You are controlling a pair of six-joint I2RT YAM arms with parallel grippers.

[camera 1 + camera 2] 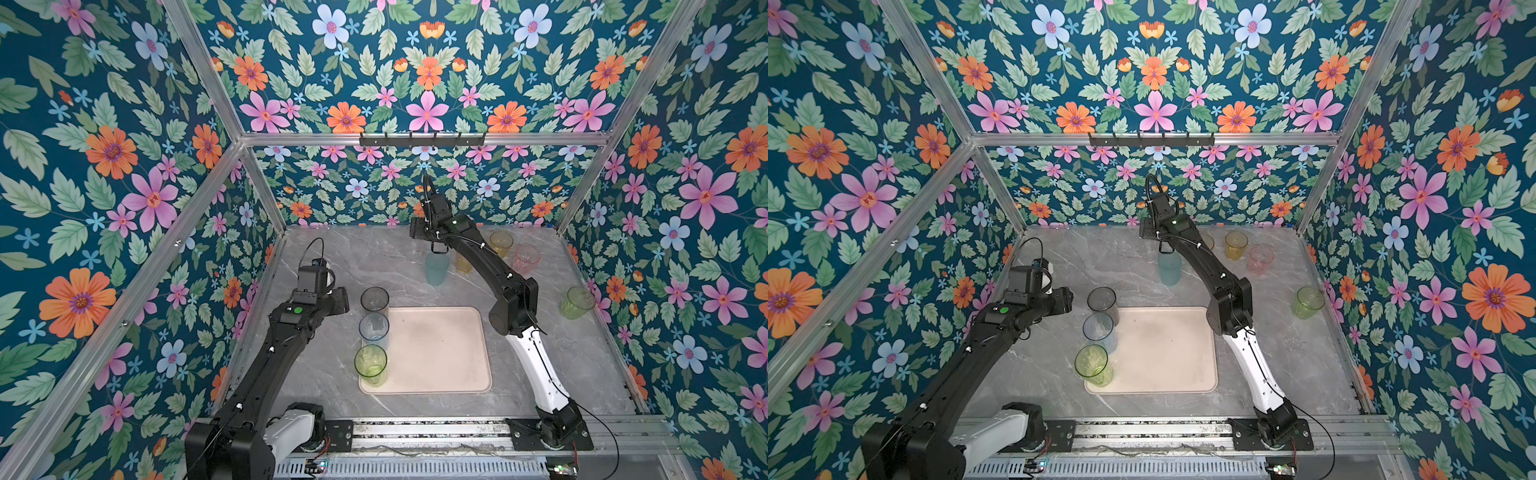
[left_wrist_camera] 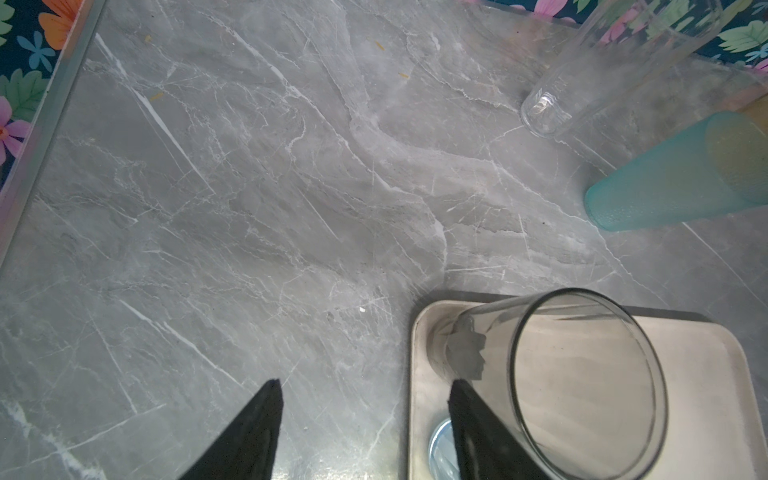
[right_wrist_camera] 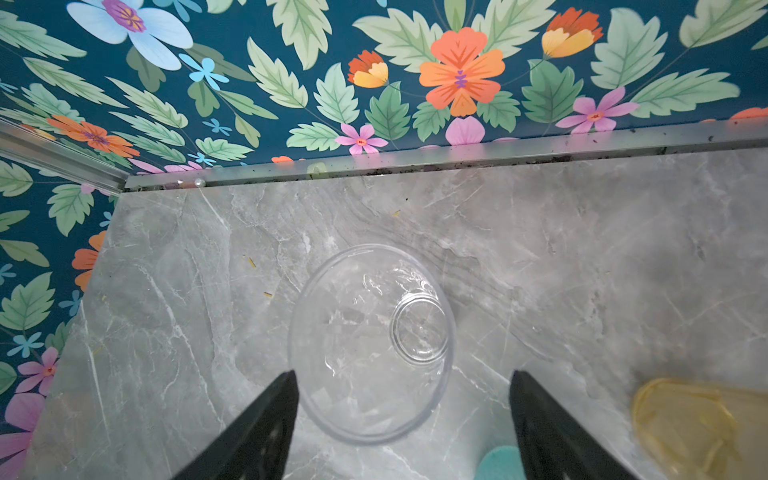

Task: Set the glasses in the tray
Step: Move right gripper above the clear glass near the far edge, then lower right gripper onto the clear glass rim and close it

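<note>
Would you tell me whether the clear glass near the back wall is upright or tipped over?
The clear glass is upright: the right wrist view looks down through its open rim to its base on the table.

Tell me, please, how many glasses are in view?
9. In the tray, along its left edge: grey glass, blue glass, green glass. Outside: teal glass, two amber glasses and pink glass at the back, another green glass at right, clear glass below the right fingers.
</note>
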